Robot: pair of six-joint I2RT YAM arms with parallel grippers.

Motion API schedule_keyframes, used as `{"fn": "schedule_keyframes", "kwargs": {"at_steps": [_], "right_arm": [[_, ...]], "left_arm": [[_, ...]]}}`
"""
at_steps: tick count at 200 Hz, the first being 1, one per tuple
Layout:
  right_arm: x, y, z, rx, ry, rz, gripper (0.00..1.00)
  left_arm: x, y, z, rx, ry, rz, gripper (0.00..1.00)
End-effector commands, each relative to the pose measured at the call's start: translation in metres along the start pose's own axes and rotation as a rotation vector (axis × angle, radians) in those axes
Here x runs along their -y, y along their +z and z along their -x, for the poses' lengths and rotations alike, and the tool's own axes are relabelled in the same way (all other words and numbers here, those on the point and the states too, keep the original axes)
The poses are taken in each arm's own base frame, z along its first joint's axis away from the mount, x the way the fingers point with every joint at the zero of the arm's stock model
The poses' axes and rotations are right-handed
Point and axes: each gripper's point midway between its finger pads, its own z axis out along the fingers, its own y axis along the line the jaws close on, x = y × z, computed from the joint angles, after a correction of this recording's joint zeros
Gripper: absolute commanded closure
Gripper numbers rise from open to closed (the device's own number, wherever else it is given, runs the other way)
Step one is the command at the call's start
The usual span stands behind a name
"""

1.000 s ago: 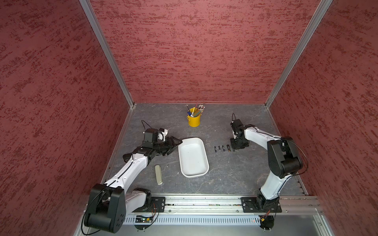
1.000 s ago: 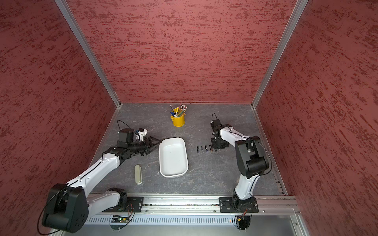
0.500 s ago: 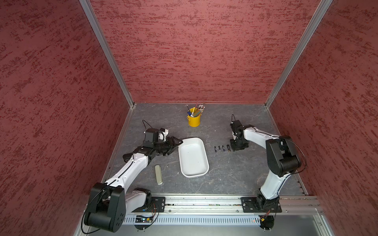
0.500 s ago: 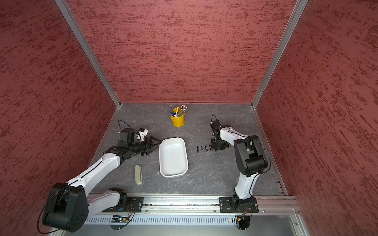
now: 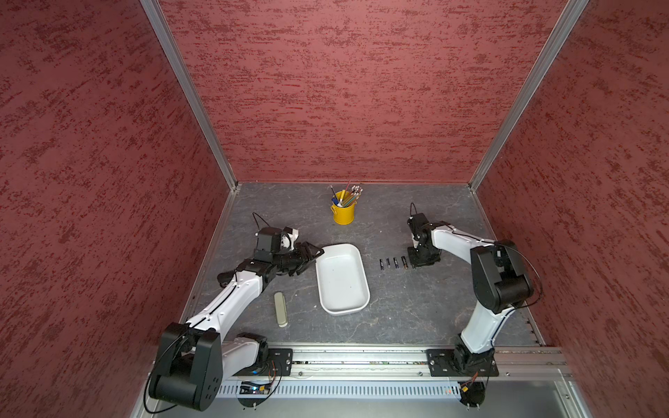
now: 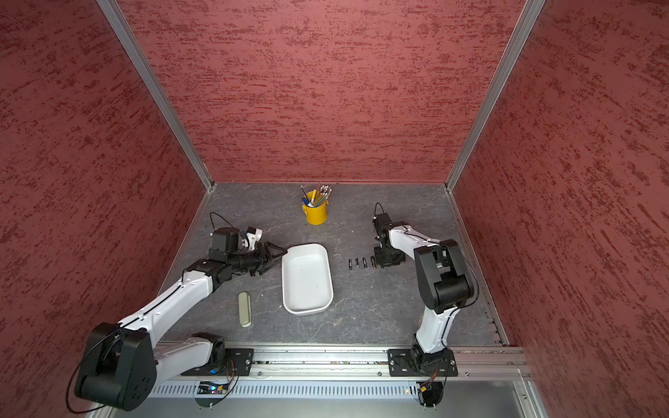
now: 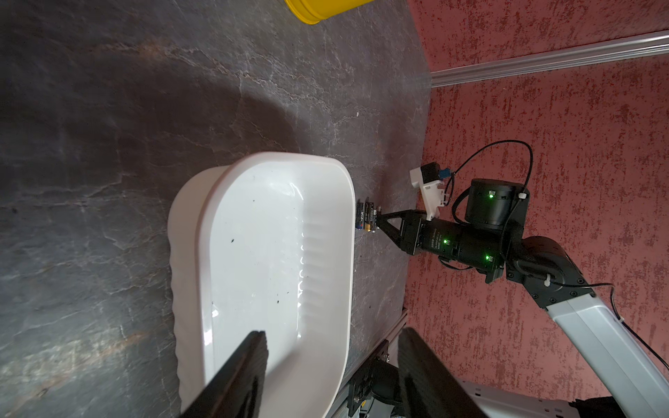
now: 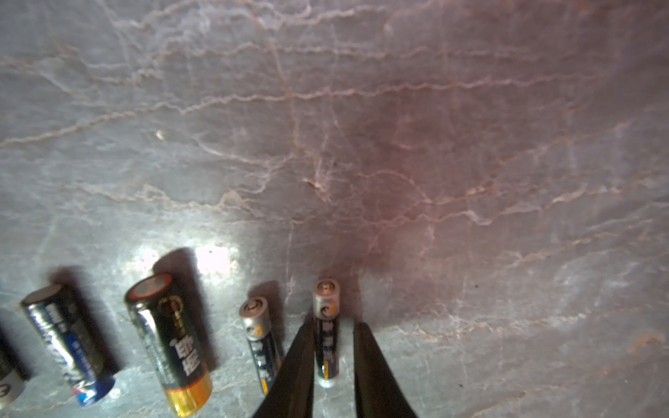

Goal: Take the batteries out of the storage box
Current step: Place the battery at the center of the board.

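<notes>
My right gripper point(image 8: 333, 327) is straddling the slim black silver-capped battery point(image 8: 326, 302), jaws barely parted, its axis along my fingers point(image 8: 297, 365); left gripper point(image 7: 333, 334) gaping empty.

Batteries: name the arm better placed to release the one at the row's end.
Right: the right pincer straddles the end battery on the table; the left pincer sits open at the empty white tray.
</notes>
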Motion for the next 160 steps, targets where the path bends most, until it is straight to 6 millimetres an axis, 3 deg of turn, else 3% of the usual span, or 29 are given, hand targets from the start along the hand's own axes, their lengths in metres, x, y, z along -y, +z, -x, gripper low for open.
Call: {"fn": "schedule_keyframes", "kwargs": {"at_steps": [1,46,107,119,128,137,144,160], "right_arm": [[0.001,-0.001,-0.005,-0.010,0.008,0.003,0.76],[0.004,-0.017,-0.001,0.026,0.020,0.006,0.77],[0.015,-0.069,0.010,0.124,0.044,-0.018,0.75],[0.016,-0.085,0.013,0.166,0.052,-0.007,0.66],[0.017,-0.097,0.015,0.196,0.052,0.001,0.47],[0.017,-0.109,0.019,0.227,0.057,0.009,0.29],[0.017,-0.118,0.022,0.253,0.059,0.018,0.24],[0.018,-0.138,0.030,0.317,0.066,0.029,0.14]], "left_arm": [[0.013,-0.001,0.008,0.021,0.038,-0.024,0.39],[0.014,-0.001,0.008,0.024,0.040,-0.026,0.39],[0.019,-0.005,0.010,0.018,0.056,-0.016,0.37],[0.021,-0.009,0.015,0.027,0.071,-0.011,0.34],[0.025,-0.014,0.022,0.039,0.089,-0.009,0.31],[0.029,-0.021,0.032,0.065,0.117,-0.003,0.15],[0.032,-0.027,0.040,0.081,0.133,0.000,0.01],[0.035,-0.040,0.059,0.130,0.164,0.012,0.00]]}}
